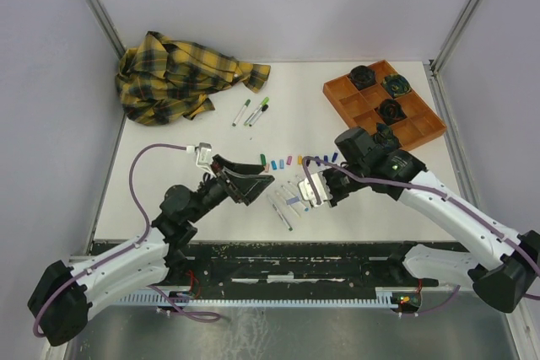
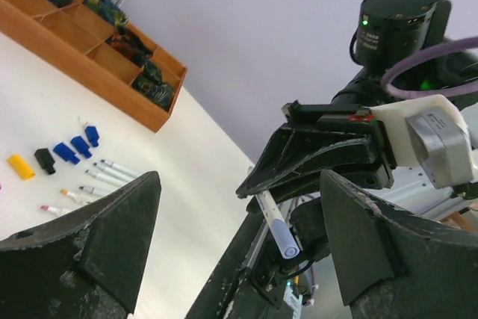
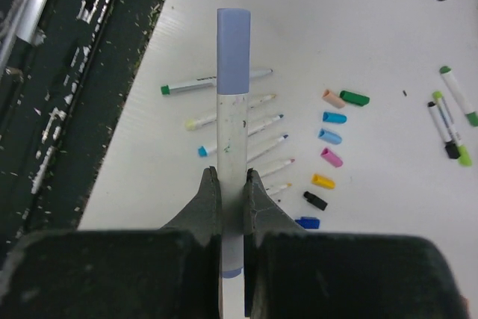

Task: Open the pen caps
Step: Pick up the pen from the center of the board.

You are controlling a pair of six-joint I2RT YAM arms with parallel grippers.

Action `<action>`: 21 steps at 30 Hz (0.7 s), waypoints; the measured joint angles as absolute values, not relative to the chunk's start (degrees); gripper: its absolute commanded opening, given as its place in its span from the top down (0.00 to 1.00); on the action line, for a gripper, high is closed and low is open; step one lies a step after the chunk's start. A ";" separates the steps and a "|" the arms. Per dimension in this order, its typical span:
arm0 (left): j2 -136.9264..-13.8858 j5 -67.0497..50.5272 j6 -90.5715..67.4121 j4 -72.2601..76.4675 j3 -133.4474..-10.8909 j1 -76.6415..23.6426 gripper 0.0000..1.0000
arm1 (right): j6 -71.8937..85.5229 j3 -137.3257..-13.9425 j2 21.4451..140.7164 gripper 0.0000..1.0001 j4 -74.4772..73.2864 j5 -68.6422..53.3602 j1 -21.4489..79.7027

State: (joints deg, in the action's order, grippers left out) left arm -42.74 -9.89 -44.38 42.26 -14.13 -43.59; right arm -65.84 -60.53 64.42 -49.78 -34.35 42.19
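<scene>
Right hand (image 3: 231,184) pinches a white pen (image 3: 231,128) by its barrel, lavender cap (image 3: 234,50) seated at the far end; left hand (image 2: 239,222) spread wide before that cap, apart from it; loose pen caps (image 3: 328,158) rowed on the worktop (image 3: 373,28); risk: off-centre closing could lever the pen askew; pen's rear end hidden below the fingers (image 3: 209,199).

Smooth plastic pen caps (image 3: 331,158), matt white table (image 3: 358,28).
</scene>
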 measured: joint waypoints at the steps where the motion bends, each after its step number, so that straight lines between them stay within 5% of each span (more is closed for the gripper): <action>1: -42.83 -9.50 -44.93 43.38 -14.13 -43.59 0.09 | -63.07 -60.69 64.31 1.00 -49.65 -34.79 42.09; 21: -48.73 6.13 -50.09 59.86 -10.52 -47.05 0.20 | -2.24 -58.35 68.73 1.00 -27.57 -47.07 34.17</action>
State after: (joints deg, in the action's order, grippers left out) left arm -48.73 6.13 -50.09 59.86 -10.52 -47.05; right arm -2.24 -58.35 68.73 -27.57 -47.07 34.17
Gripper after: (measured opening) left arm 0.807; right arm 0.074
